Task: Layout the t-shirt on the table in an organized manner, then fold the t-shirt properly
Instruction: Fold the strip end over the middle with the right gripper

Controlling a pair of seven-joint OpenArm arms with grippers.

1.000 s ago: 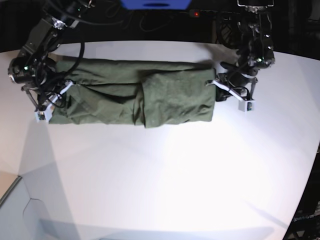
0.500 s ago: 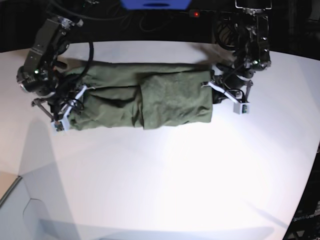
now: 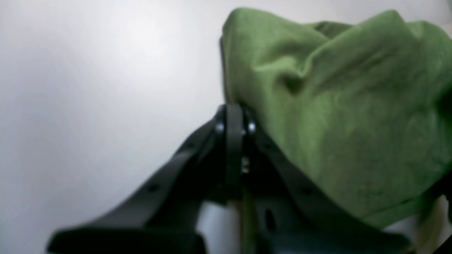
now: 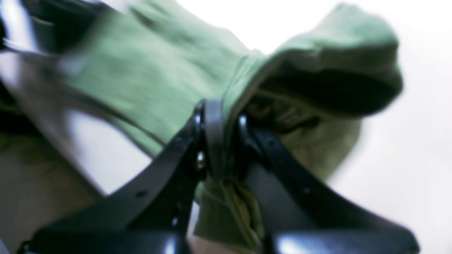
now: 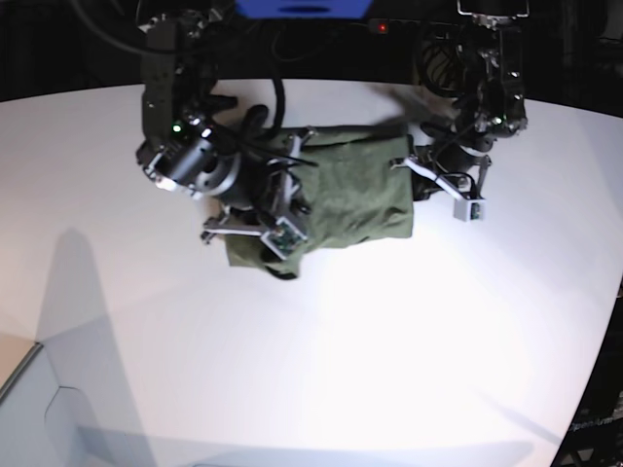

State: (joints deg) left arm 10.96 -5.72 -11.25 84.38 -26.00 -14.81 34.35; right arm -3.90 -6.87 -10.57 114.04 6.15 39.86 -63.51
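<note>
The olive-green t-shirt (image 5: 355, 199) lies bunched on the white table (image 5: 389, 341), doubled over to roughly half its length. My right gripper (image 5: 295, 156) is over the shirt's middle, shut on a fold of the cloth; the right wrist view shows the t-shirt (image 4: 159, 70) pinched in the gripper (image 4: 220, 113) and hanging above the table (image 4: 406, 141). At the shirt's right edge in the base view, my left gripper (image 5: 407, 165) is shut. Up close, the left gripper (image 3: 233, 113) has its jaws together at the hem of the t-shirt (image 3: 335, 106), above the table (image 3: 88, 88).
Dark surroundings, cables and a blue object (image 5: 302, 8) lie beyond the table's far edge. The table's curved edge runs down the right side. A pale floor area shows at the bottom left.
My right arm has swept from the table's left side to the middle, carrying the shirt's left end over the rest. The left gripper has stayed at the right edge.
</note>
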